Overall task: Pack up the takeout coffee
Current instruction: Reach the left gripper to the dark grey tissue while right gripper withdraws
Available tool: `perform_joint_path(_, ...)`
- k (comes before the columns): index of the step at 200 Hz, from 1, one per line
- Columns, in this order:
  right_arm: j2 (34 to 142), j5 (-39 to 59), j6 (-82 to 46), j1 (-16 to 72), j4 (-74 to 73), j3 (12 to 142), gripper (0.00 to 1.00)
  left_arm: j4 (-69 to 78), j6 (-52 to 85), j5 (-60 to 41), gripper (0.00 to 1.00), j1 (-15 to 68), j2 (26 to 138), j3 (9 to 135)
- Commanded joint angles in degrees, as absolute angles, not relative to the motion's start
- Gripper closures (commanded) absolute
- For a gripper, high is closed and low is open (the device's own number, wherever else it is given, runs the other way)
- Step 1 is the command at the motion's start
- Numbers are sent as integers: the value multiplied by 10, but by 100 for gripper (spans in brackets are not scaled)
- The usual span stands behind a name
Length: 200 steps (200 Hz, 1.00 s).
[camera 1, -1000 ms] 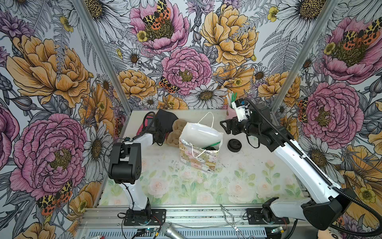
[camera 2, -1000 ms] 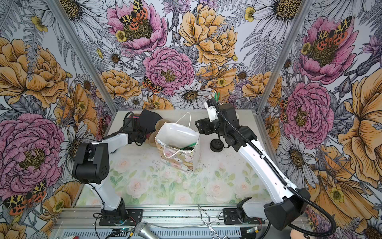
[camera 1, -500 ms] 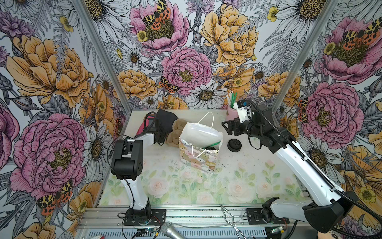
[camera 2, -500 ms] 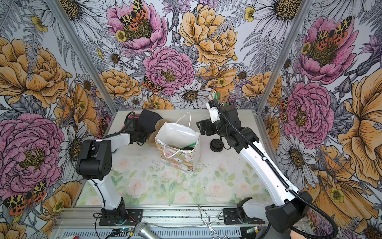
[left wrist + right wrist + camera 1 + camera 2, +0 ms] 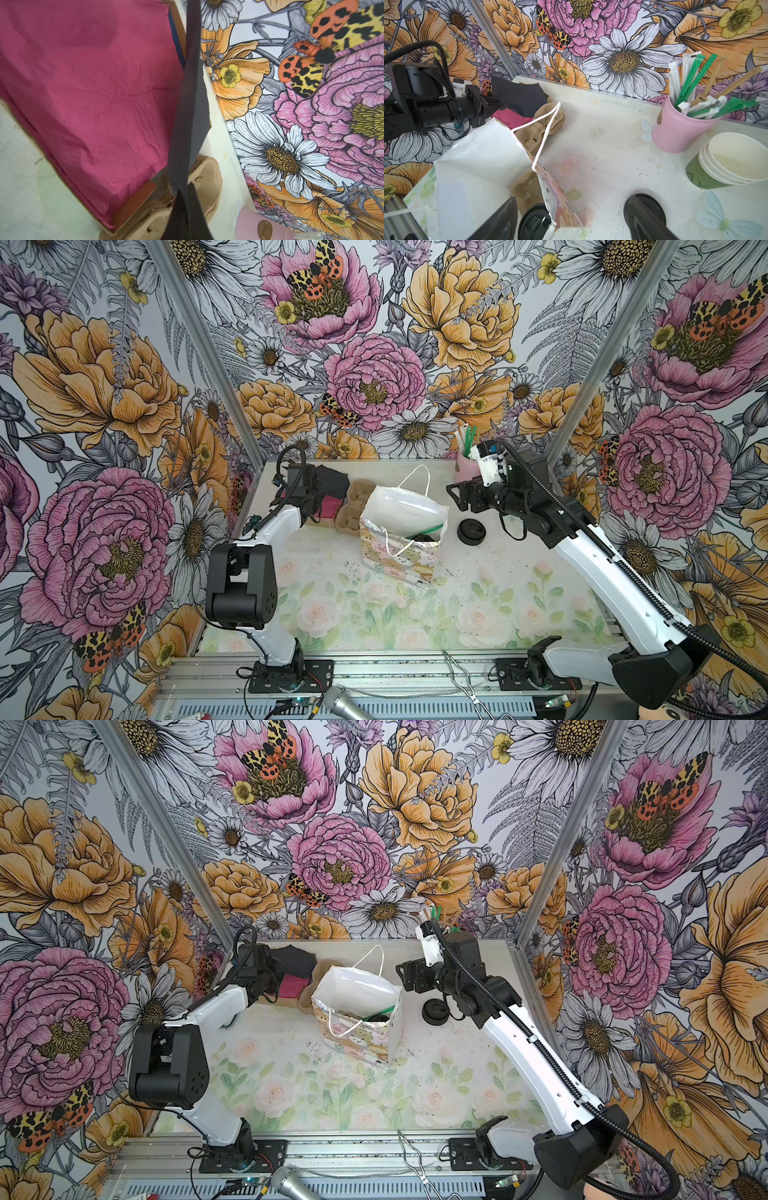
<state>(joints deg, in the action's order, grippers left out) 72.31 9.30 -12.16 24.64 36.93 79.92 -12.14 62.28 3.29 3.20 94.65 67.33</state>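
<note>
Mostly hidden: you see only the takeout coffee (image 5: 534, 223) lid, facing up inside the bag (image 5: 483, 153). Left gripper (image 5: 498, 105) clamps a black napkin (image 5: 519, 97); right gripper (image 5: 572, 200) jaws apart.

Bright, flat, diffuse light all round, no single source to pick out. Shadows are soft: a faint one beside the bag (image 5: 399, 568) on the counter (image 5: 498, 580).

Both top views are sharp in the middle, with walls stretched and bowed toward the edges.

Left wrist view: black sheet (image 5: 191, 104) goes soft close to the lens, the jaws a dark smear. Napkin (image 5: 93, 93) slightly soft, wallpaper (image 5: 311, 124) crisp.

Right wrist view: jaws blurred. The bag's white inside is near washed out, and the cups (image 5: 733, 162) curve at the edge.
</note>
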Motion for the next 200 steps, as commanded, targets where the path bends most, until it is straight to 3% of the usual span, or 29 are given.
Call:
perform_joint_path(1,707,99,-122,242,356,795,17,-181,560,100,100,32,919,690)
perform_joint_path(86,714,107,-123,241,356,794,16,-291,402,178,100,27,868,703)
perform_joint_path(200,715,106,-124,240,356,783,16,-308,341,179,100,54,1026,825)
